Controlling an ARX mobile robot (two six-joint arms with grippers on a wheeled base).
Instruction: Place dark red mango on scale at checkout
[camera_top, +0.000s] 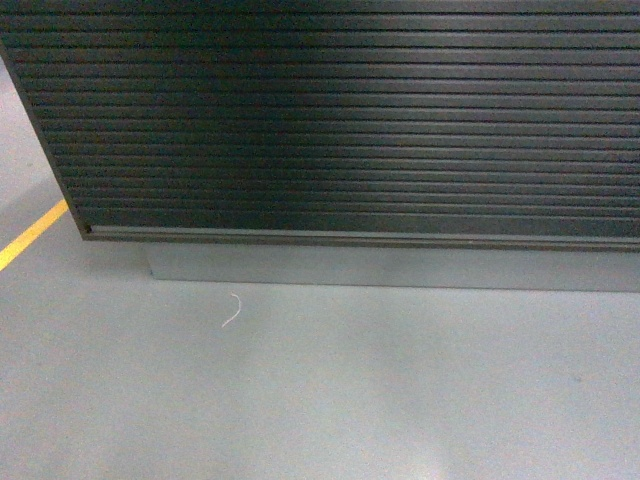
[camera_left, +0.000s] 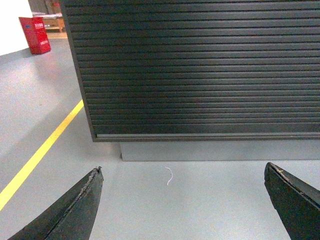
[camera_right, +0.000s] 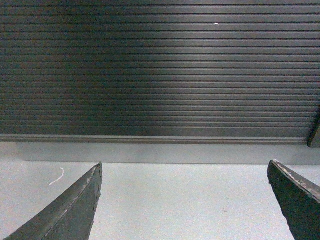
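Checkout (camera_top: 340, 110) fills the head view: ribbed dark front panel, grey plinth (camera_top: 390, 268) under it, grey floor (camera_top: 320, 400) in front. Countertop not in view from any camera, so scale and mango are both out of sight; can't say where the mango is, and neither claw has it. Yellow line (camera_left: 40, 150) runs along the floor left of the counter corner; red crate (camera_left: 35, 34) far back left. Small pale thread (camera_top: 232, 311) on the floor near the plinth. Left gripper (camera_left: 182, 205) spread wide, nothing between the fingers; right gripper (camera_right: 185, 202) likewise spread and empty. Both point low at the panel. Judgement: step in hand is the approach and search. Best done by raising the view and arms above counter height before reaching, keeping the base just off the plinth, then finding mango and scale first.
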